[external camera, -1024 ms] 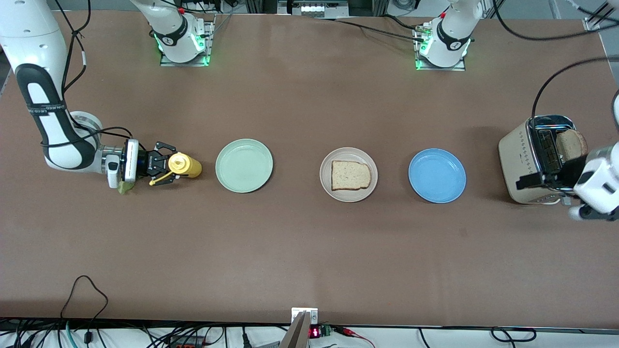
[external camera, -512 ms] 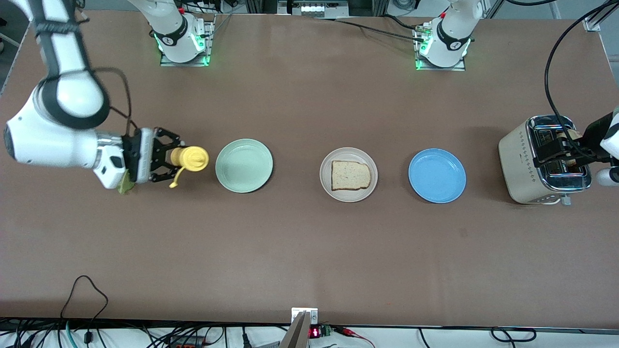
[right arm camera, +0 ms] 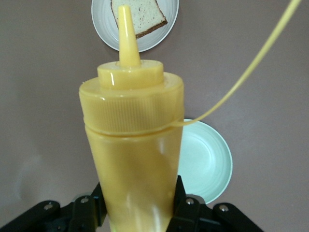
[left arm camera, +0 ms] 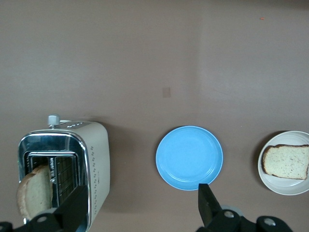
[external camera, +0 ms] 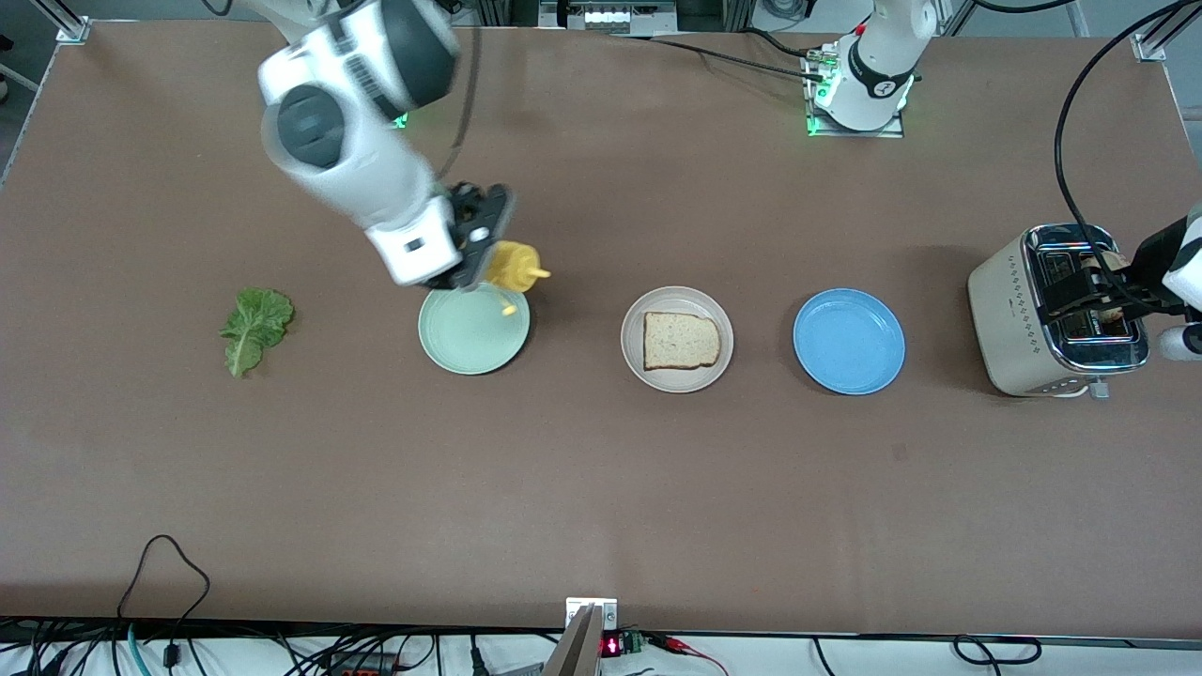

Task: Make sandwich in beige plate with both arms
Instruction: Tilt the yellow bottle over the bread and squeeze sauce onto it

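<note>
Gripping a yellow plastic squeeze bottle (right arm camera: 131, 145), the right gripper (external camera: 474, 246) hangs over the round mint-green plate (external camera: 460, 347). One bread slice (external camera: 681, 340) lies in the round beige plate (external camera: 634, 361). Mustard, the ruffled green lettuce leaf (external camera: 254, 327) and a top slice remain. Over the cream toaster (external camera: 1009, 310), the left gripper (left arm camera: 140, 212) stands wide open, its base cut off.

- Tabletop (external camera: 601, 488): a broad, matte brown surface filling nearly the whole front view, evenly lit from above with soft shadows.
- Edge nearest the front camera: a pale strip carrying loose black cables (external camera: 164, 563), one looping up onto the brown surface.
- Small mounted device (external camera: 592, 624) at the middle of that edge, with a red lit display (external camera: 610, 646) beside it.
- Corners at the arms' side: aluminium frame rails (external camera: 1160, 33).
</note>
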Available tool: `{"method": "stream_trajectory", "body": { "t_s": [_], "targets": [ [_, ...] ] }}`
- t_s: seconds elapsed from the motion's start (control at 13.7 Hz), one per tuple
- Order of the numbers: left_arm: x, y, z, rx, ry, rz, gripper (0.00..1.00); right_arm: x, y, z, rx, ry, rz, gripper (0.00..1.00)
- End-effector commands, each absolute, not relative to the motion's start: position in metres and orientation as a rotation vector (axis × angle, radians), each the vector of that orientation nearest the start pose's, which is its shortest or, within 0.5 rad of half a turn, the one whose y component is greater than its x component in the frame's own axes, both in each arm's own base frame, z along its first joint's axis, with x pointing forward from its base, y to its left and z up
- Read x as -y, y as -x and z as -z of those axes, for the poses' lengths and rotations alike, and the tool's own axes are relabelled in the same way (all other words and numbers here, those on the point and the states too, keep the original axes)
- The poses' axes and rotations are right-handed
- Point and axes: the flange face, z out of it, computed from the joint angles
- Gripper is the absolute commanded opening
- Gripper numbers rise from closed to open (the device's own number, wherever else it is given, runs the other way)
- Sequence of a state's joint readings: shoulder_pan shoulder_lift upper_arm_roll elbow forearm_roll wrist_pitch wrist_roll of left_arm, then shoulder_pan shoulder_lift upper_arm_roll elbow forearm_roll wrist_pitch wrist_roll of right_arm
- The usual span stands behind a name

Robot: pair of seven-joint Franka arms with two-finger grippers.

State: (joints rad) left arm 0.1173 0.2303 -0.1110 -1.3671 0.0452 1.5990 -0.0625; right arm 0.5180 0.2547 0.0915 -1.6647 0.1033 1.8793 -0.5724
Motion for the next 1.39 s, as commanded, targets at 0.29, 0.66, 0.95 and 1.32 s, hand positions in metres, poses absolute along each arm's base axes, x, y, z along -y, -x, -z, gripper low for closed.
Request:
{"method": "stream_trajectory", "body": {
  "t_s": [0.29,0.66,0.95,1.32],
  "targets": [
    [-0.015,-0.586,-0.591,0.094,3.121,-0.031,1.00,-0.486,-0.469,-0.390,1.872,2.718,-0.109,0.02],
    [-0.016,-0.577,-0.591,0.111,3.120,-0.035,1.00,-0.538,-0.451,-0.332,2.077,2.676,-0.139,0.04],
    [-0.015,-0.575,-0.595,0.111,3.120,-0.031,1.00,-0.553,-0.445,-0.313,2.100,2.659,-0.145,0.04],
    [-0.020,-0.574,-0.597,0.123,3.119,-0.033,1.00,-0.556,-0.449,-0.318,2.055,2.701,-0.126,0.04]
  ]
}}
